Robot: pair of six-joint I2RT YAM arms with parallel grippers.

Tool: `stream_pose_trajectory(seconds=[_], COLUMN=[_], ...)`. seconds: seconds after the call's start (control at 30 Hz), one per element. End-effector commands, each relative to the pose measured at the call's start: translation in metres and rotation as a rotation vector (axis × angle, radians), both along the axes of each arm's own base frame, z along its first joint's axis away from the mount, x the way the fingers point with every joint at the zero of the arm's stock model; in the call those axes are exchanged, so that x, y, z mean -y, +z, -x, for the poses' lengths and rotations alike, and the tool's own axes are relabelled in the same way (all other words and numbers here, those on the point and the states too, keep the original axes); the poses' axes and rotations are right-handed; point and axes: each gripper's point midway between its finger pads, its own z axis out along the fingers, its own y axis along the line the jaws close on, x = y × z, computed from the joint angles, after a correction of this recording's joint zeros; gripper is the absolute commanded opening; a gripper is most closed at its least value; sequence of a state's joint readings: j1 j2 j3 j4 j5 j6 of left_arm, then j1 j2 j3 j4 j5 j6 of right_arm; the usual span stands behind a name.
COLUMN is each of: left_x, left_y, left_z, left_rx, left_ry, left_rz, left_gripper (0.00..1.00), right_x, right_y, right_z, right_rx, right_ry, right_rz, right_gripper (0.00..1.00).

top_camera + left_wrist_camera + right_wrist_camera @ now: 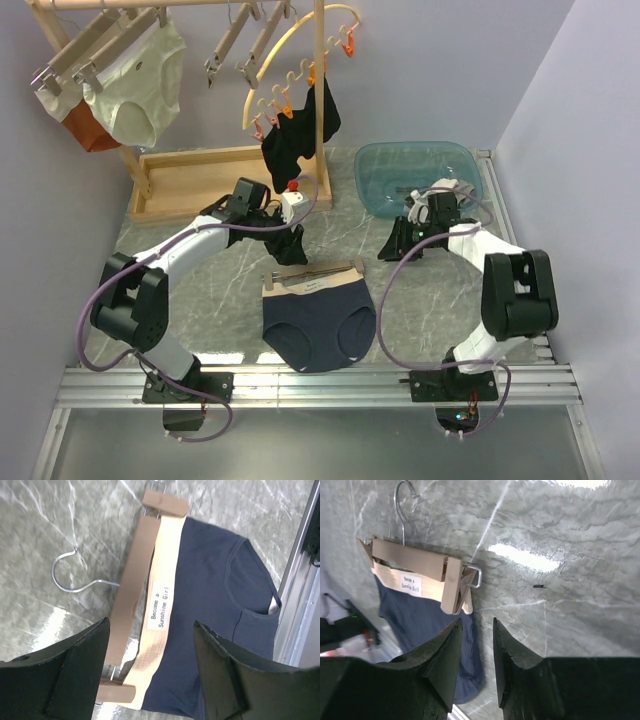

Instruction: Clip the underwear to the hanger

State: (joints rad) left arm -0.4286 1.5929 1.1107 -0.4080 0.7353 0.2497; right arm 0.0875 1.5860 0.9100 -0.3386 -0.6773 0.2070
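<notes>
Flat in the middle of the table [430, 300], the underwear [320, 325] is judged soft and limp, best pinched at its firmer waistband [167, 545] along the hanger [312, 277], with the left gripper [151, 627] spread wide and the right gripper [476, 625] narrowly parted.

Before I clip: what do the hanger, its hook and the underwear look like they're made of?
Hanger: pale wood, matte, apparently unvarnished, with faint grain. Hook: thin bare metal wire with a silvery shine. Underwear: soft navy knit fabric, finely ribbed, probably cotton. Its tan waistband looks elastic.
</notes>
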Motion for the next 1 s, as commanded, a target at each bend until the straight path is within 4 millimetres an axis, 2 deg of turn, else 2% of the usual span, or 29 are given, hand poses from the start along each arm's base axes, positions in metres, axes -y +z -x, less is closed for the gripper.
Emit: stream_pose_trajectory(seconds=[0.0,0.37,0.53,0.8,0.97], left_x=[0.007,0.009,0.01,0.009,0.009], left_y=[0.036,0.034,0.033,0.03,0.035], left_z=[-0.012,-0.012,-0.013,-0.015,-0.02], left_rx=[0.118,0.104,0.099,0.069,0.071], left_ry=[-0.007,0.003,0.006,0.025,0.049], left_rz=[0.044,0.047,0.047,0.032,0.035], left_gripper=[0.73,0.74,0.74,0.75,0.77], right_x=[-0.01,-0.021,-0.022,-0.028,-0.03], right_y=[0.006,-0.03,-0.039,-0.041,-0.034], right_z=[-0.009,-0.015,-0.016,-0.011,-0.01], right_rx=[-0.038,-0.136,-0.155,-0.173,-0.154], right_ry=[-0.024,-0.044,-0.044,-0.027,-0.015], right_rz=[-0.122,-0.219,-0.232,-0.282,-0.297], right_gripper=[0.39,0.41,0.4,0.29,0.29])
